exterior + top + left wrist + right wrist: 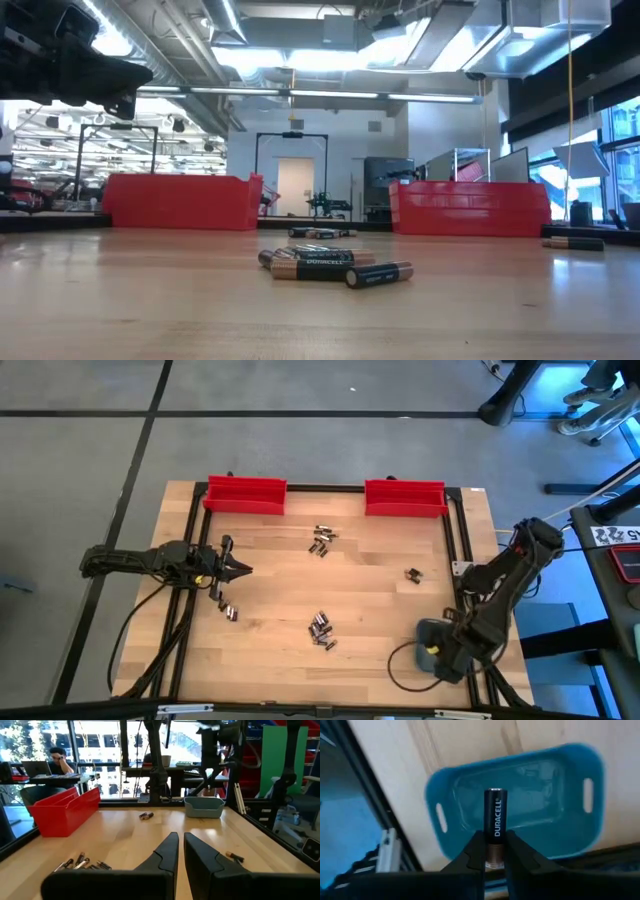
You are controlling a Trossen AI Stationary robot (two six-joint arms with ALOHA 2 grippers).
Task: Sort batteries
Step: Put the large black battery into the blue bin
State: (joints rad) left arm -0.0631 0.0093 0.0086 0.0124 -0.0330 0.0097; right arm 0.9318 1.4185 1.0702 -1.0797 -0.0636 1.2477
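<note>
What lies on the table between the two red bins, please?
In the high view, the stretch directly between the left red bin and the right red bin is bare wood. The nearest cluster of batteries lies below that line, toward the table's middle.

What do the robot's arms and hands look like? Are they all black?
Mostly, yes. Both arms are dark, jointed and chunky, with black cables trailing off them. The left hand ends in two pointed black fingers, like a beak. The right hand has a small yellow patch, and its fingers are black too.
</note>
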